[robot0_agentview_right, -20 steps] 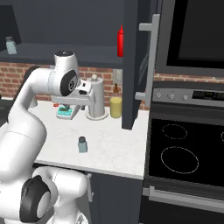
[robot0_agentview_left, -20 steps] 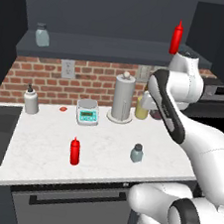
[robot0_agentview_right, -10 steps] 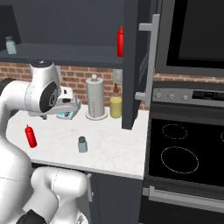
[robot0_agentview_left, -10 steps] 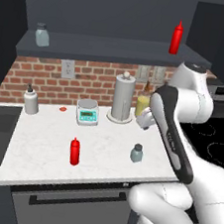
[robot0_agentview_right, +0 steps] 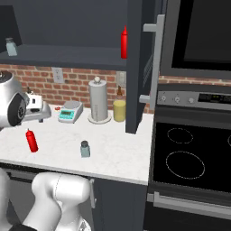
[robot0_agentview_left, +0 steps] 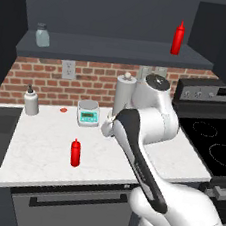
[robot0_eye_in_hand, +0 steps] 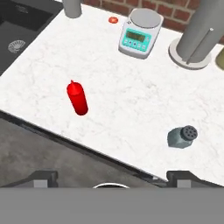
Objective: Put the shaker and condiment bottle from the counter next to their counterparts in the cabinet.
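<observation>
red bottle upright near the worktop's front edge, shaker upright further along that edge, well apart. gripper now swung down from the cabinet to hover over both, jaws spread wide, holding nothing. counterparts wait on the shelf; likely lining up a first pick.

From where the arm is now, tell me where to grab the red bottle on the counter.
Grip the condiment bottle across its straight body, below the tapered nozzle, probably coming in level from the counter's front edge. It stands upright and alone; the open gripper hovers above the counter.
</observation>
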